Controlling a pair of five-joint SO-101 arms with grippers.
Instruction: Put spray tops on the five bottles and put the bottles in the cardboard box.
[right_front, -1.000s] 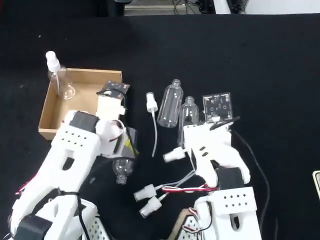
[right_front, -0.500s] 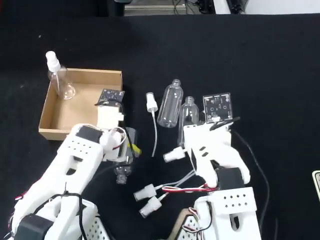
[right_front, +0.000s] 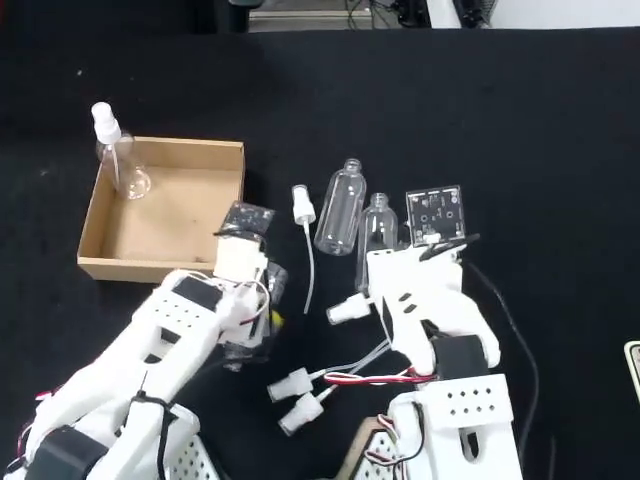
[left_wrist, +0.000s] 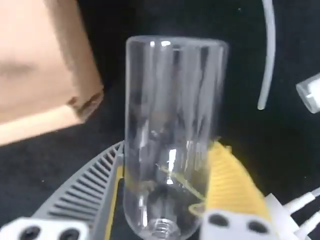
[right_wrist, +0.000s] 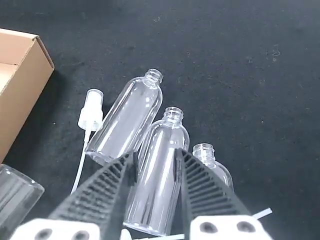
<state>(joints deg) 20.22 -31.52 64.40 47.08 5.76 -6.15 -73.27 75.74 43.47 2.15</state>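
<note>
While the left jaws are clamped on a clear bottle (left_wrist: 172, 125), its long axis runs along them: the threaded neck points back toward the wrist and the flat base reaches out past the tips. Just beyond the tips, on the side of the grey finger (left_wrist: 95, 185), sits a corner of the cardboard box (left_wrist: 50, 65). On the side of the yellow finger (left_wrist: 230, 180) lies the dip tube (left_wrist: 270, 50) of a loose spray top (right_front: 303, 208).

The right jaws stand narrowly apart, holding nothing, above the middle bottle (right_wrist: 157, 165) of three lying on the worktop (right_front: 520, 120). Its open neck points away from them. A similar bottle (right_wrist: 127, 117) lies just beside it and a third bottle (right_wrist: 212, 162) on the other side, with their necks pointing the same way.

Well beyond the left jaws, a capped bottle (right_front: 120, 160) stands upright in the box's far corner. Two more spray tops (right_front: 295, 395) lie behind both pairs of jaws.
</note>
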